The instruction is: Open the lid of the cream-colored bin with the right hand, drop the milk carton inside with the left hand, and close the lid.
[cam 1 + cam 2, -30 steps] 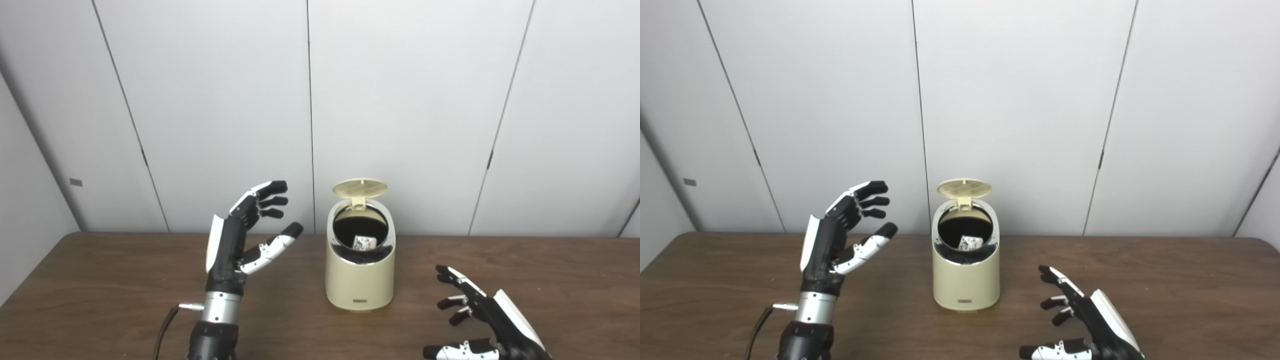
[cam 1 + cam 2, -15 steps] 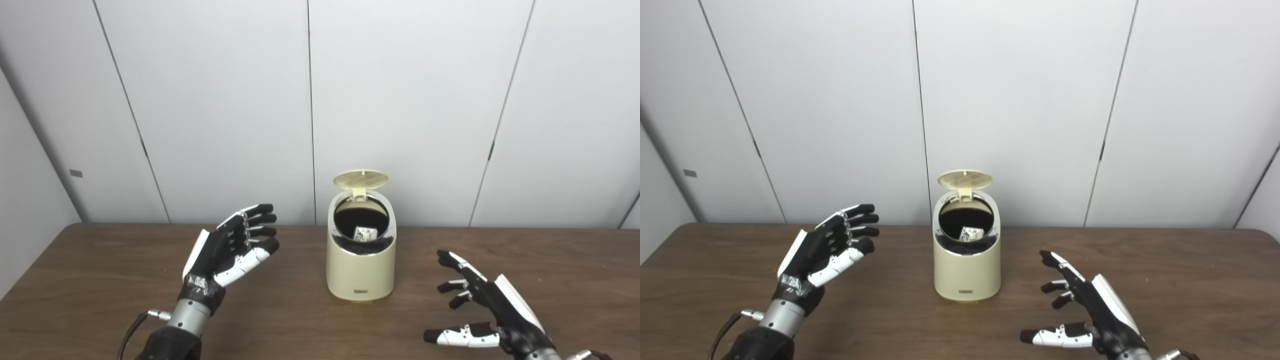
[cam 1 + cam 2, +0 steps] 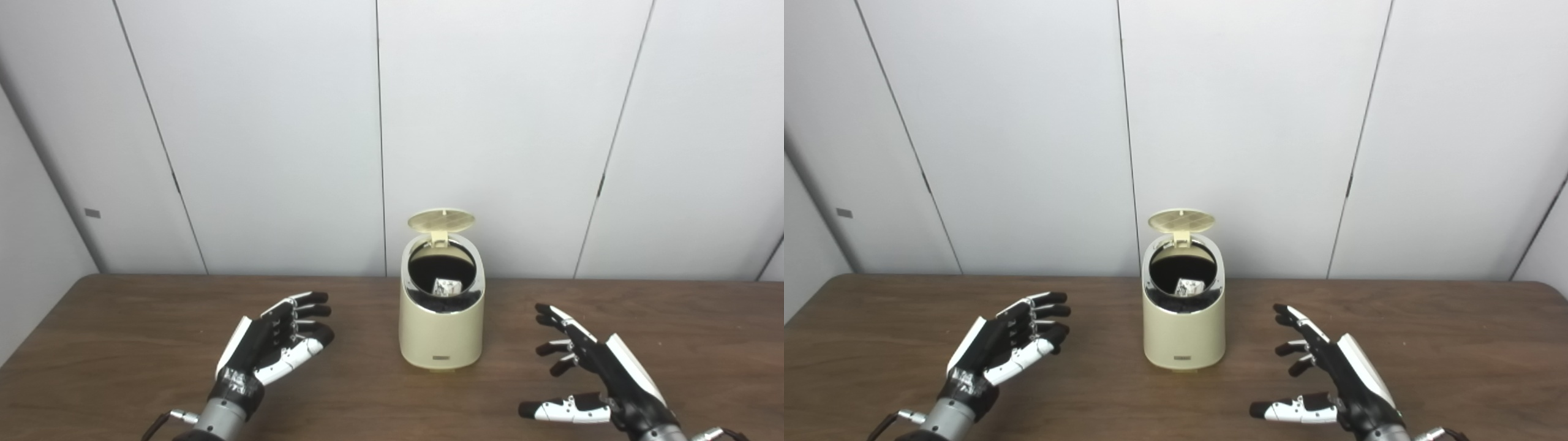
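Observation:
The cream-colored bin (image 3: 440, 334) stands upright near the middle of the brown table (image 3: 122, 343). Its round lid (image 3: 441, 220) is flipped up on the rear hinge, so the dark mouth is uncovered. Inside the mouth lies the small white milk carton (image 3: 446, 286), partly hidden by the rim. My left hand (image 3: 272, 343) hovers low over the table to the bin's left, open and holding nothing. To the bin's right, near the front edge, my right hand (image 3: 597, 376) is open with its fingers spread, apart from the bin.
White wall panels (image 3: 490, 122) rise straight behind the table's far edge. A cable (image 3: 156, 422) trails from the left wrist at the bottom edge. The table's left edge (image 3: 37, 334) runs diagonally at the far left.
My left hand has dropped from beside the bin's top down toward the table and drawn back to the left. The right hand has edged up slightly. The camera tilted a little.

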